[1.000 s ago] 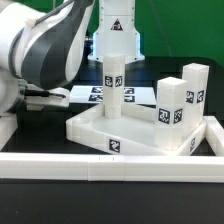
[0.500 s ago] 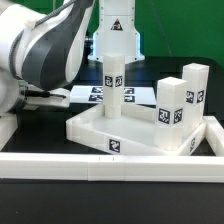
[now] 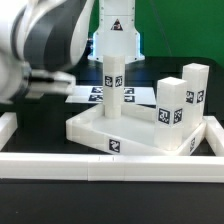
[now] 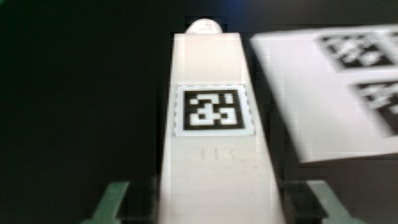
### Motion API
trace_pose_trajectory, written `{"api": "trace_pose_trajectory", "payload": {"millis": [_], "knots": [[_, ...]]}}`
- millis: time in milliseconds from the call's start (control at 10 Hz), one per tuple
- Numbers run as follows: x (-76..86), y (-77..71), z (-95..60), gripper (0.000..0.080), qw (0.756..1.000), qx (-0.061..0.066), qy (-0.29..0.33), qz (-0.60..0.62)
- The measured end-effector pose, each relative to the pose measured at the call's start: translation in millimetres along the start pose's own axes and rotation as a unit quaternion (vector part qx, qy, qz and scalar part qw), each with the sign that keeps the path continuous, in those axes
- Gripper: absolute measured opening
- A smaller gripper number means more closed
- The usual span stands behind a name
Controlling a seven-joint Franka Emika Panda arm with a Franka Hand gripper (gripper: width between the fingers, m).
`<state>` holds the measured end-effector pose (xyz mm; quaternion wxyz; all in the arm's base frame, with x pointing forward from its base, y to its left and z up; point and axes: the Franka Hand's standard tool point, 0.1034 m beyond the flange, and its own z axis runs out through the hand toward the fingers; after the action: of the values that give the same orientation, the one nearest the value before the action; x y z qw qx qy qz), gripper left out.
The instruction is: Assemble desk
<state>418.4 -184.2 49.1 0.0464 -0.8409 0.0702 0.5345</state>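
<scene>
Tabletop (image 3: 125, 133): white rimmed tray, resting on the table, one leg (image 3: 113, 88) standing upright in it, two more at the exterior view's right. Marker board (image 4: 347, 85): flat, beside. My hand (image 4: 212, 200): clenched on a tagged white leg (image 4: 214, 120).

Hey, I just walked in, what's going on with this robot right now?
The arm is building a small white desk. Its gripper is closed on one white tagged leg, seen close up in the wrist view, with the marker board beyond it. In the exterior view, the tabletop lies on the table with one leg standing upright in it, and more legs stand at the exterior view's right.
</scene>
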Motion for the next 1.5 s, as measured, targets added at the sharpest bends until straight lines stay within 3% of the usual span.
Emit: {"api": "trace_pose_trajectory", "payload": {"millis": [200, 500, 700, 1000, 1100, 1300, 1400, 1500], "knots": [[-22.4, -18.9, -26.8, 0.0288, 1.000, -0.001, -0.001, 0.000], [-15.0, -14.9, -29.1, 0.0288, 1.000, -0.006, 0.021, 0.000], [-12.9, -16.0, -39.6, 0.0288, 0.999, -0.009, 0.053, 0.006], [-29.3, -33.8, -67.8, 0.0288, 0.990, -0.011, 0.135, 0.039], [-20.5, -32.3, -75.9, 0.0288, 0.982, -0.019, 0.187, 0.033], [-19.6, -33.6, -78.8, 0.0288, 0.965, -0.021, 0.262, 0.026], [-19.9, -36.0, -80.4, 0.0288, 0.955, -0.016, 0.295, 0.038], [-27.5, -42.0, -77.4, 0.0288, 0.951, 0.003, 0.300, 0.066]]}}
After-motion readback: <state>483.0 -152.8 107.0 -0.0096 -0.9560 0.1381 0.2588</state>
